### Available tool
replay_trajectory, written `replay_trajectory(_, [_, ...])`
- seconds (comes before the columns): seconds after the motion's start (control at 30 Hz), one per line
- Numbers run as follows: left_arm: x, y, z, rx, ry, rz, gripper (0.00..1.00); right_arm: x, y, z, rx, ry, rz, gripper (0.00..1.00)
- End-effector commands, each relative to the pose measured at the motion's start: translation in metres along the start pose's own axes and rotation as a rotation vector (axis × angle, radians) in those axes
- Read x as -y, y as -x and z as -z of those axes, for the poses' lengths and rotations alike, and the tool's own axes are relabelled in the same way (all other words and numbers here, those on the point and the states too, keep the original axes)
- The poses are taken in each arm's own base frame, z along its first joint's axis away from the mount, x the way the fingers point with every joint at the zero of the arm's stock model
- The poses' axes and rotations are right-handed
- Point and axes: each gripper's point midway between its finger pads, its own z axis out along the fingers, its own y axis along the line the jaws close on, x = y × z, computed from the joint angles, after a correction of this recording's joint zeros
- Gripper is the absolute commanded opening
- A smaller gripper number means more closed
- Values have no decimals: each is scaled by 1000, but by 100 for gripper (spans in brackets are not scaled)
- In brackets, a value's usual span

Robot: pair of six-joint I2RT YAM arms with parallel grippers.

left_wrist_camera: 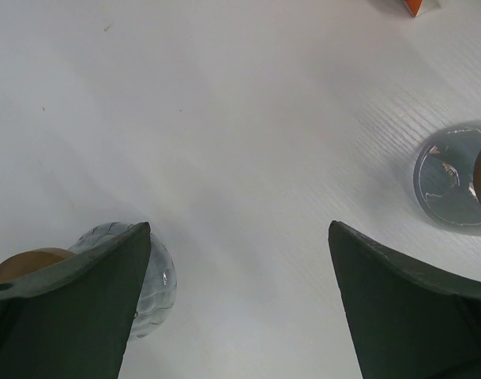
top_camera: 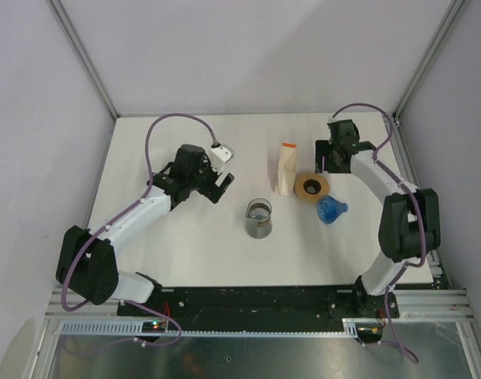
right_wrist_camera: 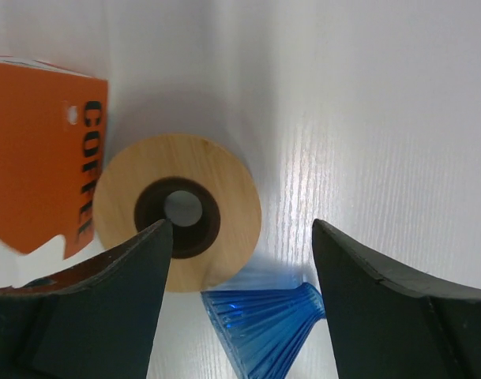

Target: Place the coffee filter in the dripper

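Coffee filter pack (top_camera: 287, 170) sat on the surface (top_camera: 185, 245), touching the wooden ring (top_camera: 312, 187); the blue dripper (top_camera: 332, 209) lay tipped just beside the ring. I observed the right gripper (right_wrist_camera: 240, 225) and the left gripper (left_wrist_camera: 238, 227) both spread wide, holding nothing.

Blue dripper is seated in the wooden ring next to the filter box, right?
No: the blue dripper lies on the table beside the wooden ring, not in it, as the top external view shows. The ring is next to the filter box.
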Motion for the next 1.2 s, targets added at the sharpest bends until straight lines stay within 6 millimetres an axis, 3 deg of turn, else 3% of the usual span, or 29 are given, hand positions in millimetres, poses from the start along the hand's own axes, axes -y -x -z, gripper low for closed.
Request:
replay_trajectory(0.0, [-3, 26, 7, 67, 2, -32, 98, 13, -4, -17, -72, -32, 22, 76])
replay_trajectory(0.23, [-5, 23, 5, 57, 11, -33, 98, 6, -39, -51, -213, 24, 29, 70])
replay_trajectory(0.6, [-6, 20, 3, 44, 18, -33, 98, -10, -66, -75, -310, 120, 11, 63])
replay_trajectory(0.8, [-7, 20, 2, 41, 21, -35, 98, -16, -71, -77, -325, 145, 12, 58])
replay_trajectory(0.97, [-7, 20, 3, 41, 24, -37, 98, -5, -77, -72, -358, 84, 36, 63])
replay_trajectory(1.17, [-6, 19, 2, 41, 19, -37, 98, 6, -69, -53, -340, 30, 60, 65])
